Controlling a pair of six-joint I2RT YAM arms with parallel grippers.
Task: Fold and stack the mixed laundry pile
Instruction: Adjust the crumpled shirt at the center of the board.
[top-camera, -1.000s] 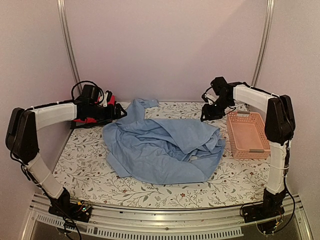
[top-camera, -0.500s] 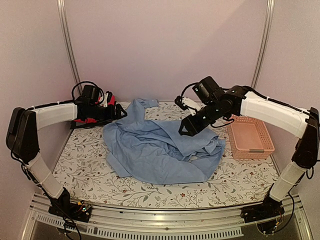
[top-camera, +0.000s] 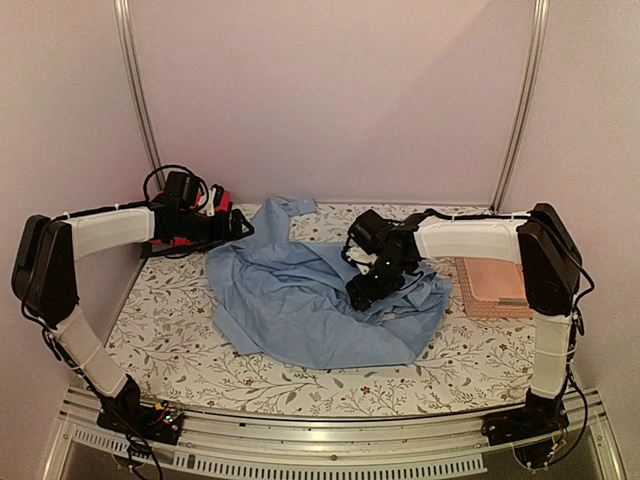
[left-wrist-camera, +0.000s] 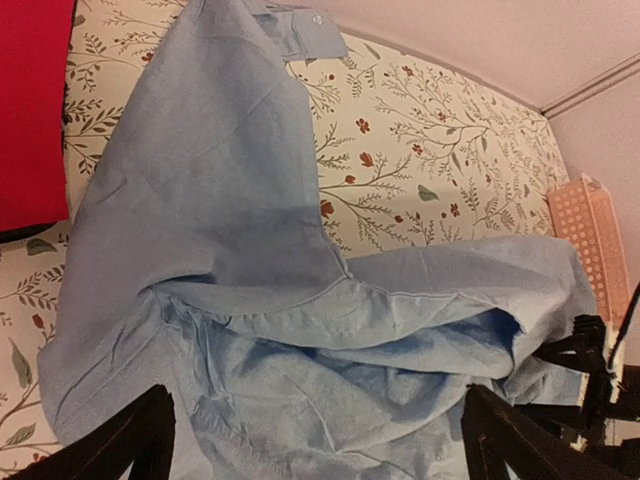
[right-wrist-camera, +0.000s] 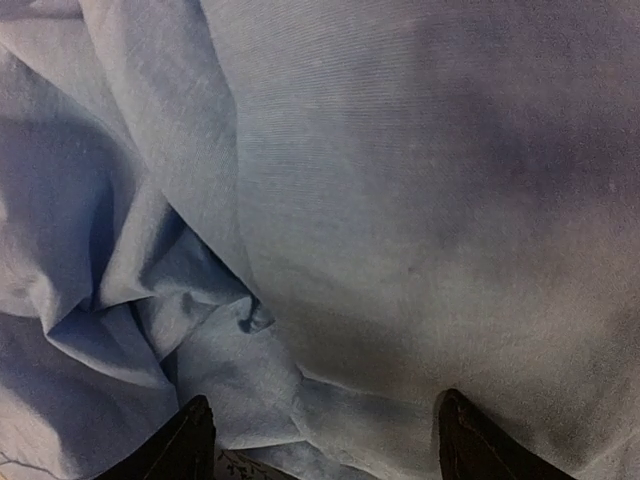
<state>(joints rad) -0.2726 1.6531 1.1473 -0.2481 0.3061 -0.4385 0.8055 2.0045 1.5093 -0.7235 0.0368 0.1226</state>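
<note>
The light blue shirt (top-camera: 290, 300) lies crumpled across the middle of the table, one sleeve stretching toward the back (left-wrist-camera: 300, 35). A bright red garment (top-camera: 180, 240) sits at the back left, mostly hidden behind my left arm, and shows as a red patch (left-wrist-camera: 30, 100) in the left wrist view. My left gripper (top-camera: 244, 226) hovers at the shirt's back left edge, open (left-wrist-camera: 320, 450) with only cloth below. My right gripper (top-camera: 360, 297) is low over the shirt's bunched right side, open (right-wrist-camera: 330, 445), its fingertips (right-wrist-camera: 192, 440) astride a fold without pinching it.
A pink slatted basket (top-camera: 500, 285) stands at the right, partly covered by my right forearm. The floral tablecloth (top-camera: 170, 340) shows around the shirt at the front and left. Walls close in at the back and both sides.
My right arm has swung left from beside the basket and dropped onto the shirt's right side, its jaws spreading wider. The left arm and the shirt have stayed put.
</note>
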